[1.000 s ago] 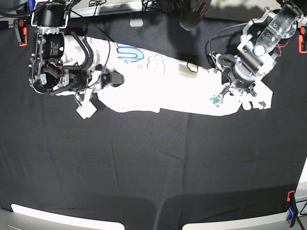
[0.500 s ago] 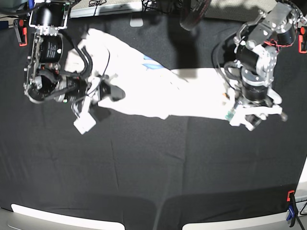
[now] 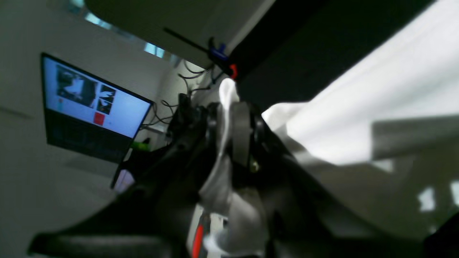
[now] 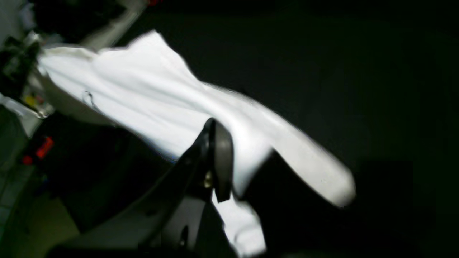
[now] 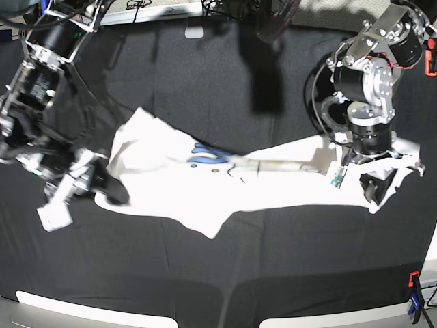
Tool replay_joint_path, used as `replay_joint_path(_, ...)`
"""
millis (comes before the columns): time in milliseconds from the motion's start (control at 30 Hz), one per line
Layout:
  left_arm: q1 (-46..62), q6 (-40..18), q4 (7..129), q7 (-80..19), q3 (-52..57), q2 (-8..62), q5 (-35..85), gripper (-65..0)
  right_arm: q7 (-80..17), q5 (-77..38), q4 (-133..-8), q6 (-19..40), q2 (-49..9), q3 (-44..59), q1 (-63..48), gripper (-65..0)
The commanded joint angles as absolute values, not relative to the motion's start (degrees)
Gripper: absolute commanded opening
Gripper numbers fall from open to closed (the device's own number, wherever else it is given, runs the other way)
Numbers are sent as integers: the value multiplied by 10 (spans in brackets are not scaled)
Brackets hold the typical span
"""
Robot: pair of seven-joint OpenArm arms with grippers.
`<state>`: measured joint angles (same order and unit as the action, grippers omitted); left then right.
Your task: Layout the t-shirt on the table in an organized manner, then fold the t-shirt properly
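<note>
The white t-shirt (image 5: 273, 184) hangs stretched between my two grippers over the black table (image 5: 205, 273). Blue lettering (image 5: 208, 156) shows near its middle. My left gripper (image 5: 374, 183), on the right of the base view, is shut on one end of the shirt; in the left wrist view the cloth (image 3: 376, 107) is pinched between its fingers (image 3: 241, 132). My right gripper (image 5: 109, 190), on the left of the base view, is shut on the other end; in the right wrist view the shirt (image 4: 161, 100) runs away from one dark finger (image 4: 219, 157) over the table (image 4: 358, 71).
An orange clamp (image 5: 430, 61) sits at the table's right edge, and an orange and blue clamp (image 5: 413, 294) at the front right corner. White panels (image 5: 82, 311) line the front edge. A lit laptop screen (image 3: 93, 107) stands beyond the table.
Both arms have swung toward the front of the table with the shirt. The shirt has come away from the back and now hangs stretched, with the blue lettering facing up.
</note>
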<state>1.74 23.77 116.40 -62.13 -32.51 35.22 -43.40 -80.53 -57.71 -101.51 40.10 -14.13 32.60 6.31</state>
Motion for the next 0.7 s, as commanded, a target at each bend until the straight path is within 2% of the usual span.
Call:
replay_joint_path(0, 10, 250, 1171, -632, -316, 364, -460, -650, -800, -591, -1024, 400, -157, 340, 67, -650)
replay_joint_path(67, 10, 250, 1171, -630, -316, 364, -460, -650, -800, -624, -1024, 400, -159, 350, 55, -650)
replay_joint_path(333, 10, 255, 1171, -596, -316, 364, -488, -650, -800, -633, -1027, 400, -162, 384, 58, -650)
replay_joint_path(533, 10, 255, 1171, -602, -316, 364, -409, -650, -800, -636, -1026, 400, -155, 305, 58, -650)
replay_joint_path(567, 10, 255, 1171, -602, -316, 364, -396, -650, -800, -628, -1026, 400, -150, 281, 59, -629)
replay_joint_path(667, 10, 255, 1171, -602, -316, 364, -375, -650, -755, -563, -1024, 400, -130, 204, 58, -408)
